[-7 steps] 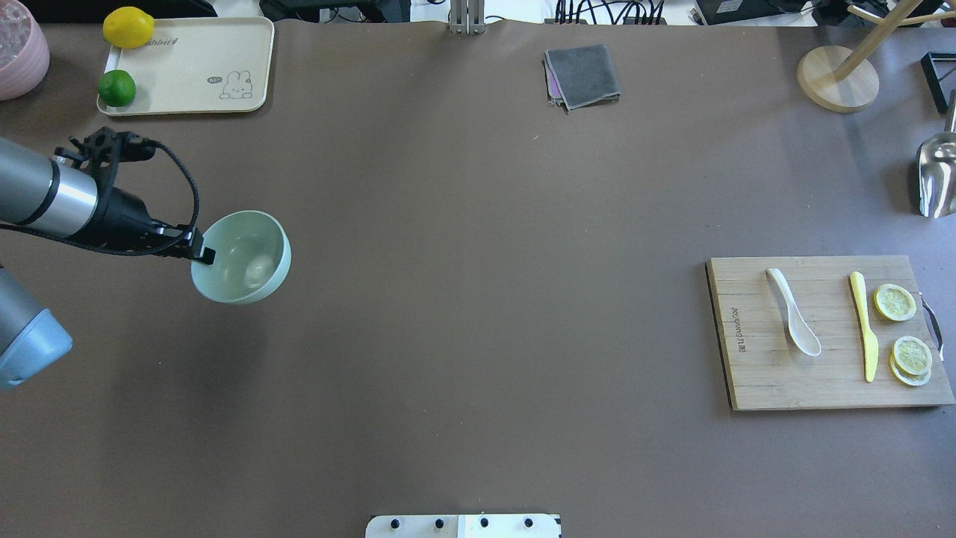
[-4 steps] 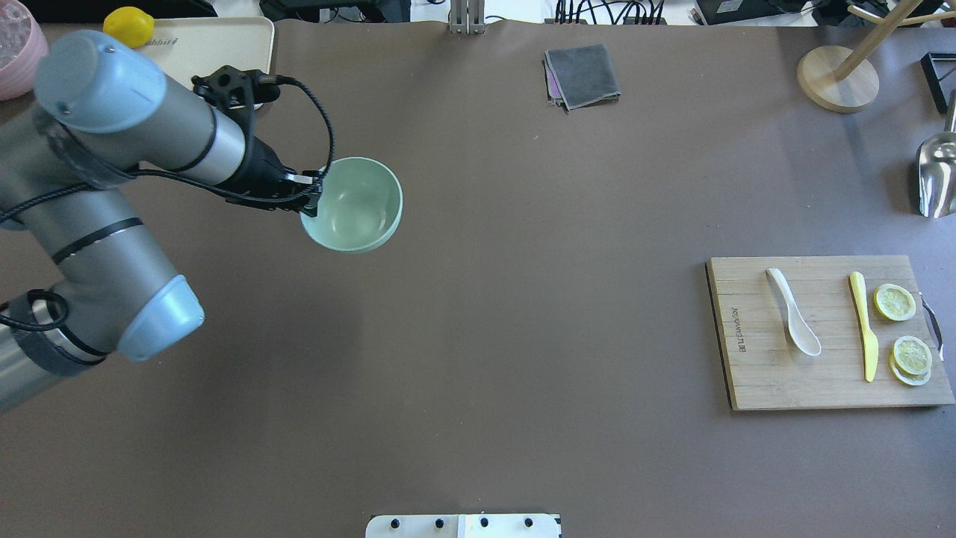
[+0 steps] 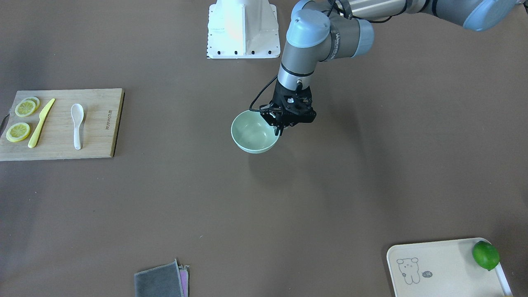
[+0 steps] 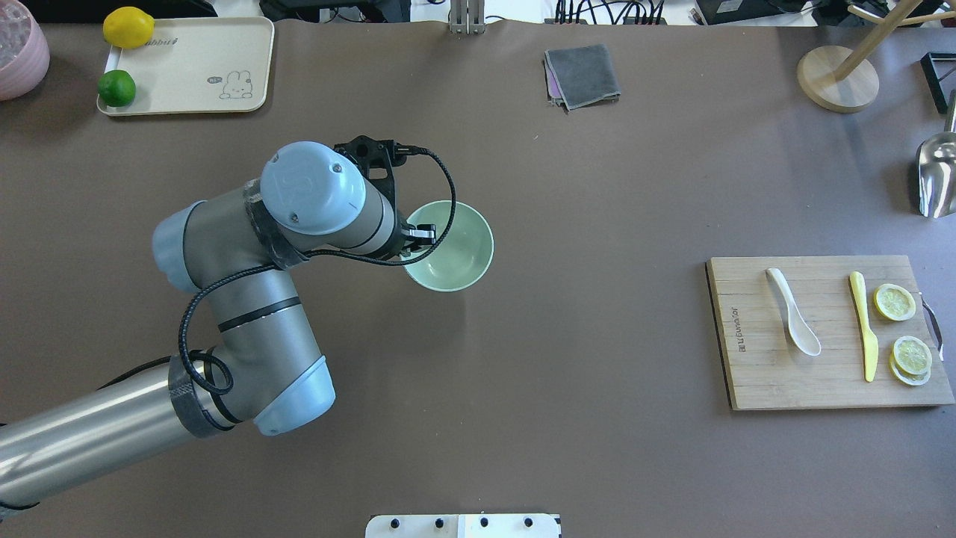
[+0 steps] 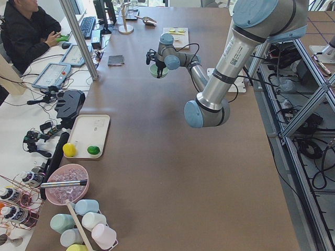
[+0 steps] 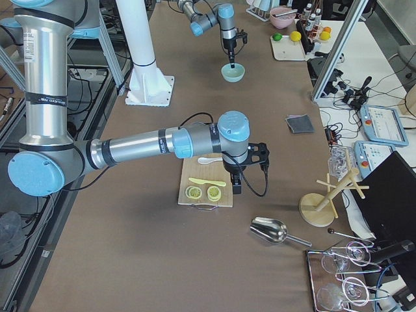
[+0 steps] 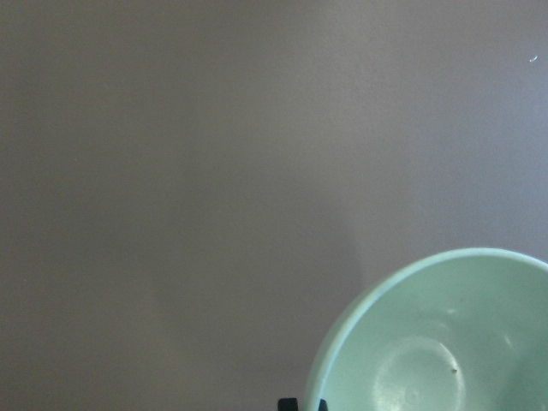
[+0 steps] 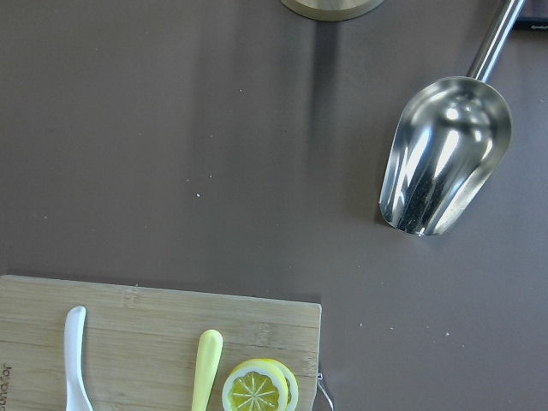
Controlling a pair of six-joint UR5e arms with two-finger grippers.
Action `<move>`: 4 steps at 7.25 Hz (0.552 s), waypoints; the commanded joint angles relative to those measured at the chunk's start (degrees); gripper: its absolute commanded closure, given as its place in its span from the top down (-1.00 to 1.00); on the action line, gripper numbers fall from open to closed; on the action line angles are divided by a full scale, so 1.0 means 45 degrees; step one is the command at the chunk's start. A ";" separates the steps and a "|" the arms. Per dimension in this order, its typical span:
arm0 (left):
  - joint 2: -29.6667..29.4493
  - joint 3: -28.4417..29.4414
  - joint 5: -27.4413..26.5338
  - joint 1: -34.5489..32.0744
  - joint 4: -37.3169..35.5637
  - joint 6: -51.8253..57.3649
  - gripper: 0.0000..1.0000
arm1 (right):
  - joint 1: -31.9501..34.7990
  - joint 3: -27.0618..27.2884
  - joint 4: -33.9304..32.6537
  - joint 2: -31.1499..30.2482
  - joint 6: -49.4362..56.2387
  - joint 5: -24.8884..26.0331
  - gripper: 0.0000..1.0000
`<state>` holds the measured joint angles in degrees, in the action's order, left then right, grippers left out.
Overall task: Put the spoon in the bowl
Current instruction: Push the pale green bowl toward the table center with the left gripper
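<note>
The pale mint-green bowl (image 4: 457, 250) hangs upright over the middle of the table, also in the front view (image 3: 252, 138) and the left wrist view (image 7: 437, 342). My left gripper (image 4: 420, 240) is shut on its rim on the robot's left side (image 3: 279, 128). The white spoon (image 4: 793, 314) lies on the wooden cutting board (image 4: 754, 373) at the right, scoop towards the robot; it also shows in the front view (image 3: 77, 123) and the right wrist view (image 8: 74, 360). My right gripper (image 6: 235, 185) shows only in the exterior right view, above the board's far edge; I cannot tell if it is open.
On the board lie a yellow plastic knife (image 4: 863, 321) and lemon slices (image 4: 907, 336). A cream tray (image 4: 194, 67) with a lime and a lemon sits far left. A grey cloth (image 4: 582, 75), a wooden stand (image 4: 836, 78) and a metal scoop (image 4: 937, 175) lie along the far and right edges.
My left arm has carried the bowl from the table's left side rightwards to the middle. The spoon and the board's things have not moved.
</note>
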<state>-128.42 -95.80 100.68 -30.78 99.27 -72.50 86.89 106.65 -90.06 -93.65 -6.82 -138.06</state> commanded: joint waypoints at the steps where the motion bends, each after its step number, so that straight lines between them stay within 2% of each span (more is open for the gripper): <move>1: -0.0075 0.0659 -0.0439 0.0355 0.0746 -0.0236 -1.00 | -0.0070 0.0011 -0.0006 -0.0086 -0.0125 -0.0237 1.00; 2: -0.0075 0.1224 -0.0459 0.0356 0.1352 -0.0236 -0.50 | -0.0089 0.0011 -0.0006 -0.0067 -0.0164 -0.0334 1.00; 4: -0.0055 0.1249 -0.0459 0.0433 0.1456 -0.0412 -0.47 | -0.0109 0.0011 0.0014 -0.0086 -0.0223 -0.0568 1.00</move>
<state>-128.71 -90.58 98.66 -29.08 105.27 -74.08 86.45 106.70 -90.07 -93.94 -7.74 -139.76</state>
